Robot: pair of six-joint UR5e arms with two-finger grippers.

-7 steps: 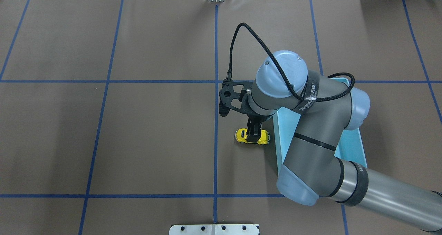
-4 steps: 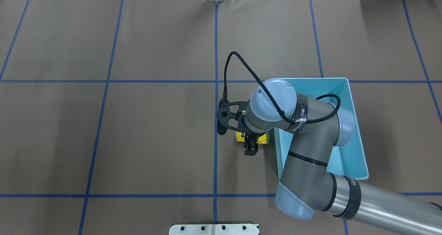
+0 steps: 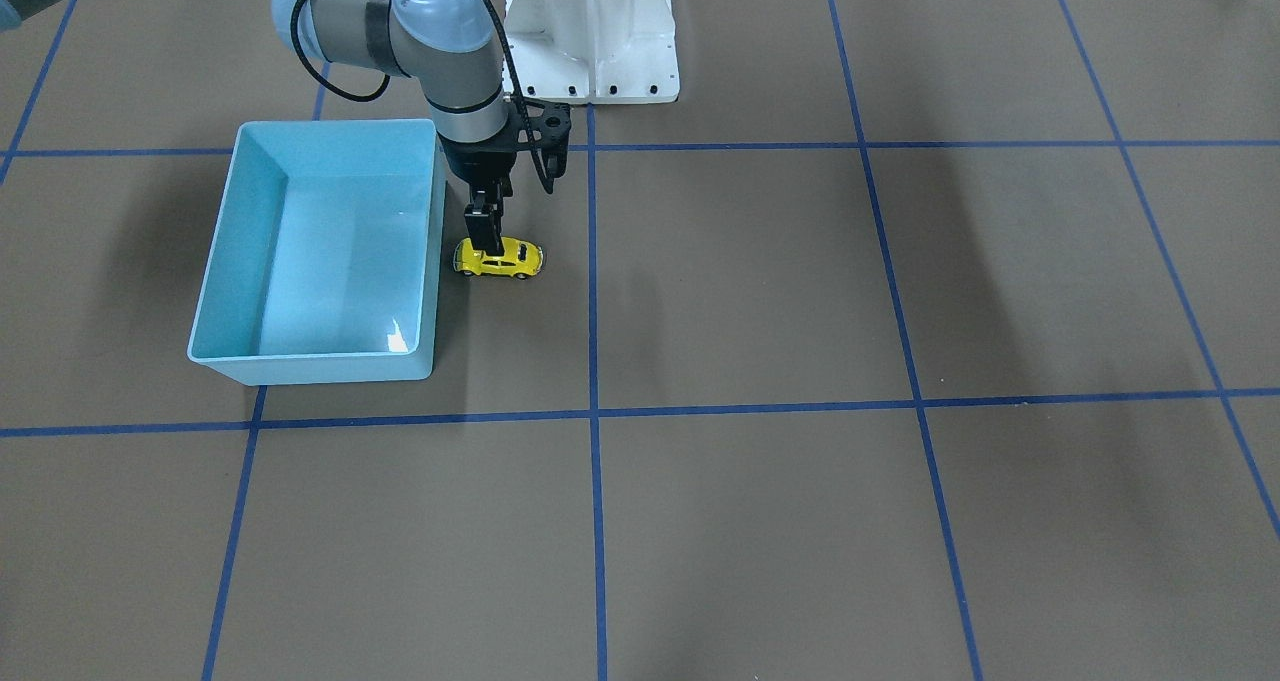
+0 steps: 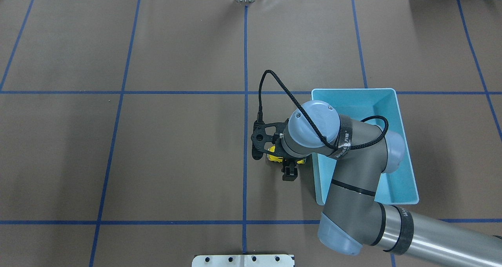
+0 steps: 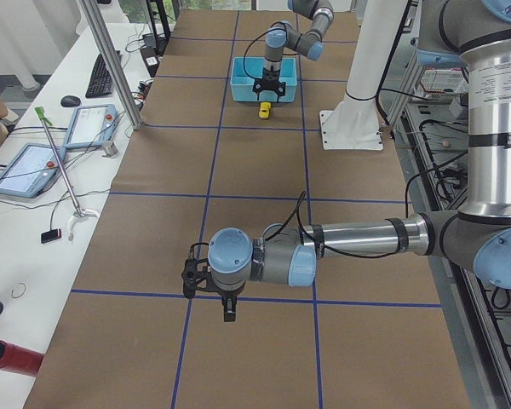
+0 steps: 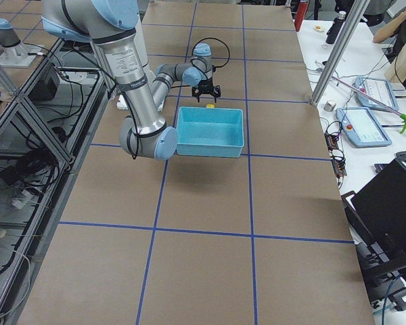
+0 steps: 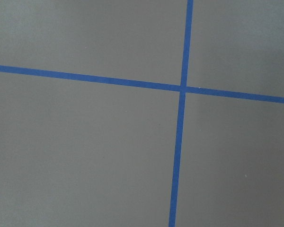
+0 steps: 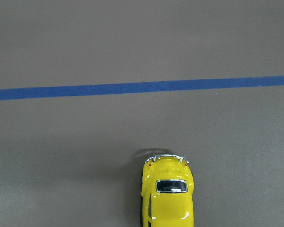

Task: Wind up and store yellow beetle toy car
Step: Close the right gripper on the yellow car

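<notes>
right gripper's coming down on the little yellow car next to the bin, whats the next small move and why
Probably lower the open right gripper around the yellow beetle toy car. Its fingers are still above the roof, and no view shows a clamp. The car stands on its wheels on the table beside the light blue bin, so winding needs a sure hold first.

The place is a robotics lab, shown by industrial arms (image 5: 358,239) bolted on a white pedestal (image 3: 590,31) at a brown counter (image 4: 176,141) gridded with blue tape (image 4: 245,43), ringed by aluminium posts (image 5: 111,64), teach pendants (image 6: 369,125), a keyboard (image 5: 98,75) and cable bundles (image 6: 27,169).
</notes>
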